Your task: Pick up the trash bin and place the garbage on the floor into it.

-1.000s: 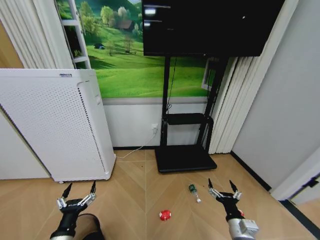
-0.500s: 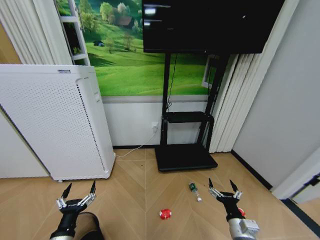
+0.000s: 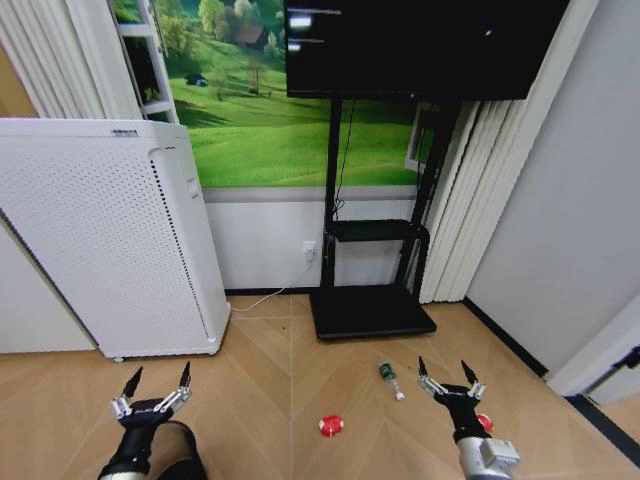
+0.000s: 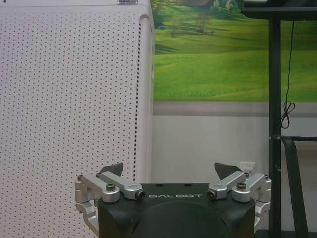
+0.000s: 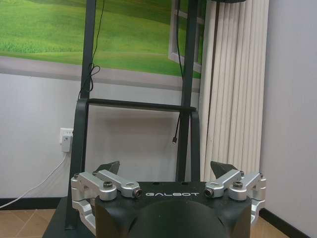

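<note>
On the chevron parquet floor (image 3: 260, 370) before a black TV stand (image 3: 372, 312), a red-and-white piece (image 3: 331, 426) and green-labelled bottle (image 3: 389, 377) are lying, another red piece (image 3: 485, 422) perhaps hiding behind the wide-spread right gripper (image 3: 447, 376), while the left gripper (image 3: 157, 382) is hanging equally splayed.

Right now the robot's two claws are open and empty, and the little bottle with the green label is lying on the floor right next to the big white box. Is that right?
Not quite. In the head view the bottle lies by the black TV stand's base, near the right gripper, far from the white box. Both claws are open and empty, the left gripper too.
</note>
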